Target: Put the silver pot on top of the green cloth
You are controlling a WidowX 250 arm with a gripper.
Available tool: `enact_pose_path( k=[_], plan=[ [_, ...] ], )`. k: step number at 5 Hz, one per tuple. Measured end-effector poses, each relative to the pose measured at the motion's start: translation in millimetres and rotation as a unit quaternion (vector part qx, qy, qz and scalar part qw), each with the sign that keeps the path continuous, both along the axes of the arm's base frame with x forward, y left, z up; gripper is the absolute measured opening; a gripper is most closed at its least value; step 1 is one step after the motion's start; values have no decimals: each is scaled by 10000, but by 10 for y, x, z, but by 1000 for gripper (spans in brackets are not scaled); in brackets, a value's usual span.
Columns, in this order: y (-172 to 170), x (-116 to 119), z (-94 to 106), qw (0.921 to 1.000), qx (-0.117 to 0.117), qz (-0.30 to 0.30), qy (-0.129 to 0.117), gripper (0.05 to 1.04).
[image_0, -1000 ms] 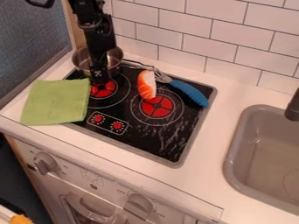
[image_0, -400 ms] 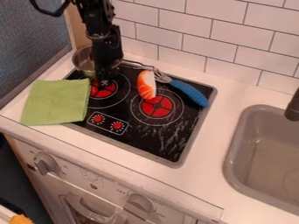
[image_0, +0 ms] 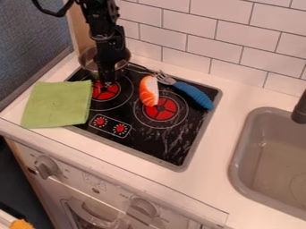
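My gripper [image_0: 108,79] hangs down at the upper left of the stove, in front of the silver pot and above the rear left burner. Behind it, the silver pot [image_0: 88,61] stands upright at the back left corner of the cooktop, its middle covered by the gripper and arm. The green cloth [image_0: 58,104] lies flat on the counter's left side, its right edge over the cooktop, to the lower left of the pot.
An orange-and-white sushi toy [image_0: 148,91] lies on the cooktop right of the gripper. Beside it is a fork with a blue handle [image_0: 194,95]. A tiled wall [image_0: 185,27] rises behind, and a grey sink [image_0: 239,147] is at the right.
The silver pot has shifted slightly to the right. The sushi toy has slid a little toward the front. My gripper has moved slightly right compared with the earliest frame.
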State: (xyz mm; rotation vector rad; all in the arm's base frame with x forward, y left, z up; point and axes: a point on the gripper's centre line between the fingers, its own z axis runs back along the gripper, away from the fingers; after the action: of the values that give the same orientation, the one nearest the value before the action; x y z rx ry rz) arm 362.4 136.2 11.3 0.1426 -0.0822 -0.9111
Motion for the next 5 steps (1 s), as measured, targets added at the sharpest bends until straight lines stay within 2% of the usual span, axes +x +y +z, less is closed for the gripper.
enact_pose_path(
  k=[1,2,3,4,5],
  plan=[
    [-13,11,9,10000,-42,-6,-30,76],
    [-44,15,50,9998,-187,47,-40,76],
    [-56,151,179,9991,-310,49,-299,76],
    [-62,193,384,9982,-294,-10,-515,76],
    [-70,39,708,9972,-145,-283,-676,76]
  ],
)
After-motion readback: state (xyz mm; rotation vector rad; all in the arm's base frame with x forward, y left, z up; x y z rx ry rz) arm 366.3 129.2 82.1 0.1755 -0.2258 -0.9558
